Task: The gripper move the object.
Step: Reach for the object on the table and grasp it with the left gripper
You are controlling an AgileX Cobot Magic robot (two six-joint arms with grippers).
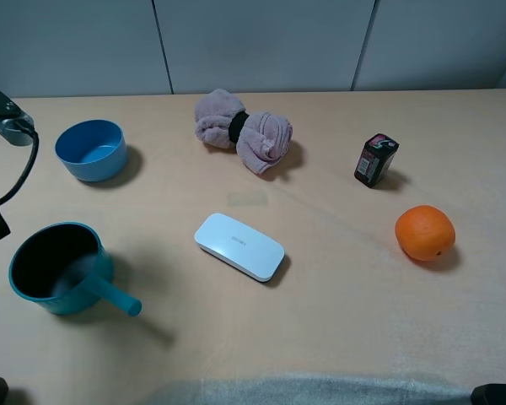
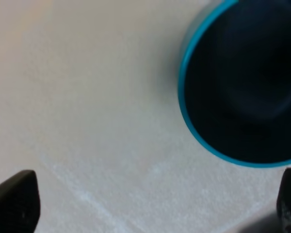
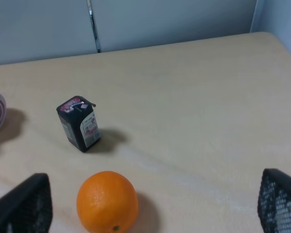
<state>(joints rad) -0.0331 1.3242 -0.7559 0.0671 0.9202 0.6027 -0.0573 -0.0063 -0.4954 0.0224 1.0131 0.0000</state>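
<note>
The teal saucepan [image 1: 55, 270] stands upright at the front left of the table. Its inside is dark and its straight handle [image 1: 118, 297] points to the front right. In the left wrist view its rim and dark inside [image 2: 242, 82] fill one corner. My left gripper [image 2: 153, 206] is open and empty over bare table beside the pan, not touching it. Only parts of the left arm [image 1: 4, 122] show at the left edge of the high view. My right gripper [image 3: 150, 206] is open and empty, well away from the orange [image 3: 107, 201].
A lighter blue bowl [image 1: 90, 149] stands behind the pan. A rolled pink towel [image 1: 242, 131] lies at the back centre, and a white flat case [image 1: 239, 245] in the middle. A small dark carton [image 1: 376, 159] and the orange [image 1: 424, 232] are on the right.
</note>
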